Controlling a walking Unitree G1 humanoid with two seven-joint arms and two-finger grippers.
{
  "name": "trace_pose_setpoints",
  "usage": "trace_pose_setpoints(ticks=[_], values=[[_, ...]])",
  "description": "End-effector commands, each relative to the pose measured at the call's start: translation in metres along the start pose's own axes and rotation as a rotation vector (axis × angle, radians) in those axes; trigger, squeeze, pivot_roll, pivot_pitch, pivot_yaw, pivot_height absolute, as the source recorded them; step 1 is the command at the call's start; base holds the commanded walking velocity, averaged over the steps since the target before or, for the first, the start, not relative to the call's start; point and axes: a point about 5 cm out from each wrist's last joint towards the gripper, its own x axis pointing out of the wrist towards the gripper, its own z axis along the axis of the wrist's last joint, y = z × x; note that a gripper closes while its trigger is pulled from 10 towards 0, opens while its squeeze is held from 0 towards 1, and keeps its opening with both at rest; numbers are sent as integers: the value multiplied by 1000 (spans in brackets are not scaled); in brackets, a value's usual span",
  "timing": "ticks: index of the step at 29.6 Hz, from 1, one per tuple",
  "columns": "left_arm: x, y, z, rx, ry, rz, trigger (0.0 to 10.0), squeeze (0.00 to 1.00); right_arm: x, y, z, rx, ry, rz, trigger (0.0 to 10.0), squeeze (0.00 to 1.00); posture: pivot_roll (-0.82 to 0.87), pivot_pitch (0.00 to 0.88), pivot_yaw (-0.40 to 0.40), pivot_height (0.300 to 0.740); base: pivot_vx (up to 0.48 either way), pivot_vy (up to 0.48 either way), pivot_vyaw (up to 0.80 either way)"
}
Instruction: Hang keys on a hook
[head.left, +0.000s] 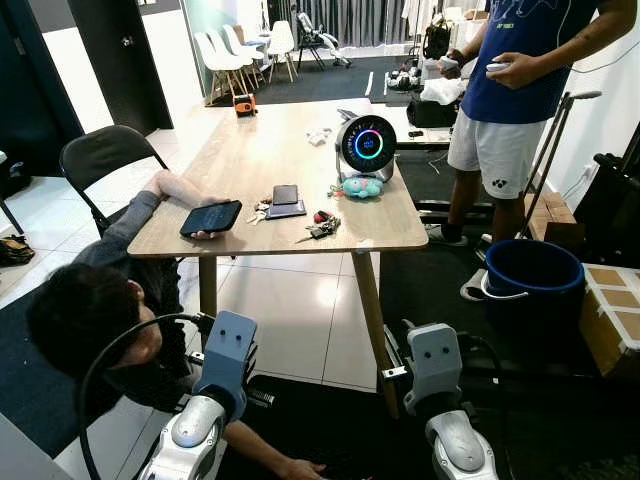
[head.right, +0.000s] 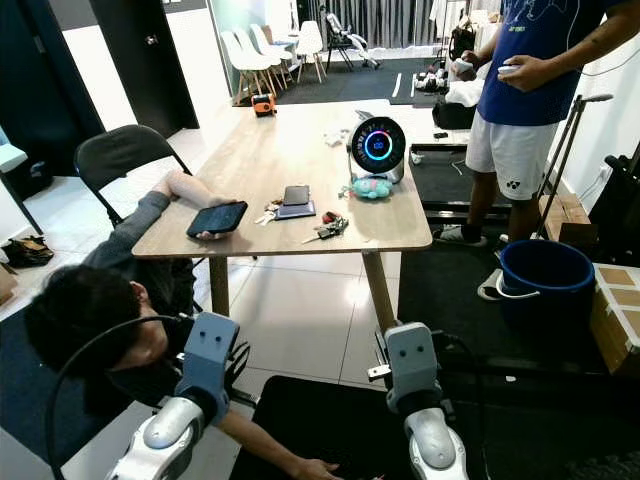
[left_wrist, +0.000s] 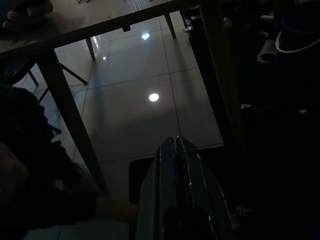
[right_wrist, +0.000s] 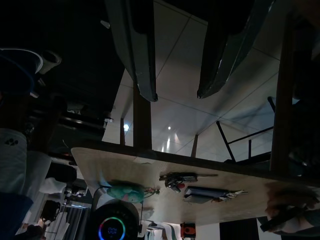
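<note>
keys (head.left: 321, 226) on table (head.left: 250, 160), blue bucket (head.left: 534, 268) nearby

The wooden counter (head.left: 262, 150) carries a bunch of keys (head.left: 320, 227) near its front edge, two phones (head.left: 285, 202), a round glowing gadget (head.left: 366, 146), a teal toy (head.left: 362, 187) and an orange tape measure (head.left: 245, 104).

Both silver arms are held in front of the wooden table (head.left: 250, 160), grippers pointing forward a little above the height of its top. The left gripper (left_wrist: 177, 145) has its two black fingers pressed together. The right gripper (right_wrist: 175, 95) holds its fingers wide apart with nothing between them, though that view is rather dark.
</note>
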Motion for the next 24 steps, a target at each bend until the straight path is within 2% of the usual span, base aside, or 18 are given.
trace_pose_setpoints(ticks=[1,5,11,20,24], values=[[-1,-2,-3,-4,8,-5,10000,0,-4,2,-4,3,13,7,10000,0,35,93,102,740,0,0,0],[-3,-2,-6,-3,18,-4,10000,0,-9,-2,-13,24,55,-15,10000,0,34,95,98,740,0,0,0],[-3,-3,-7,-5,19,-6,10000,0,-11,-3,-14,23,59,-17,10000,0,25,90,104,740,0,0,0],[6,0,9,-18,-29,18,10000,0,0,-11,10,-2,-41,-63,10000,0,26,97,105,740,0,0,0],[7,3,16,-27,-50,32,10000,0,7,-22,24,-7,-95,-106,10000,0,33,98,105,740,0,0,0]])
